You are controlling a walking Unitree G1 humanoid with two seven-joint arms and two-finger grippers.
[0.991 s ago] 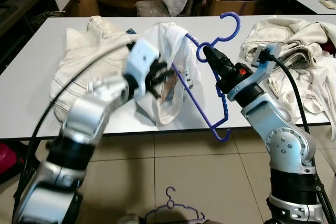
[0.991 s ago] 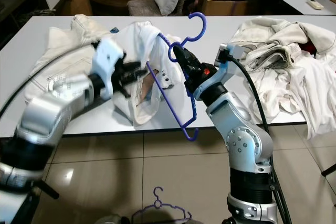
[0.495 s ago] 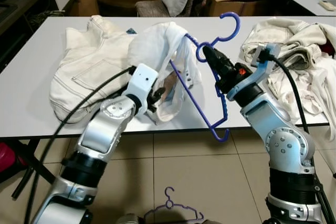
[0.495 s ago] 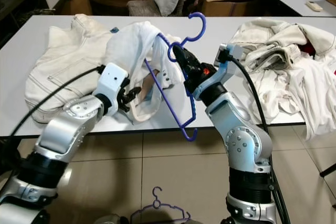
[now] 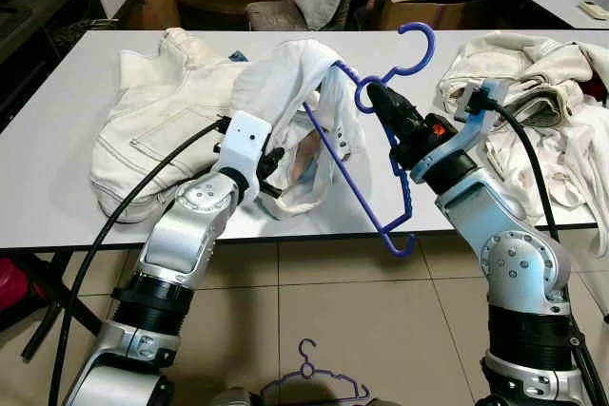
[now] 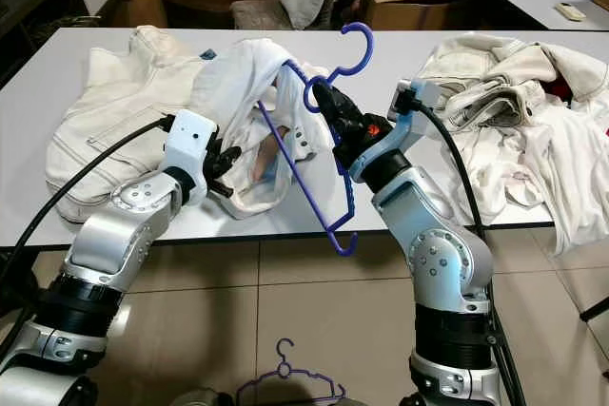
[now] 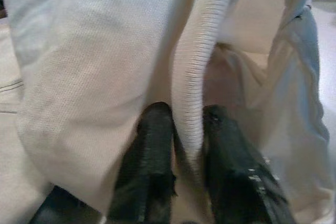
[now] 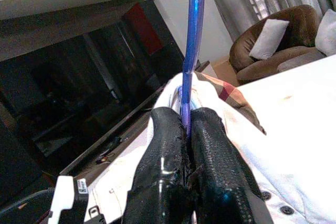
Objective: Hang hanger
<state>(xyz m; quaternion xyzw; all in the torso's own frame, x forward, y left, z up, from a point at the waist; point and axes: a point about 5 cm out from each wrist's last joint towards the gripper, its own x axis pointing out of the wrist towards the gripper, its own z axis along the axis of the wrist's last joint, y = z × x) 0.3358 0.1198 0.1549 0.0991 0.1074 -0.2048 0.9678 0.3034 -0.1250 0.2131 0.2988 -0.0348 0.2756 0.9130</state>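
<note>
The right gripper (image 5: 378, 102) holds a blue hanger (image 5: 366, 154) above the table (image 5: 57, 140) edge, fingers clamped on its neck. A white shirt (image 5: 290, 92) drapes one hanger arm. The left wrist view shows the left gripper (image 7: 181, 124) open around the shirt's ribbed hem, a detail half hidden from the head camera.

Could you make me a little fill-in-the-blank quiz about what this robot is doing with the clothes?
1. The right gripper is shut on a ____ plastic hanger.
2. The left gripper is open around the ribbed edge of a ____ garment.
3. A second hanger lies on the ____.
4. More pale clothes are piled on the white ____.

Missing words: blue; white; floor; table
</note>
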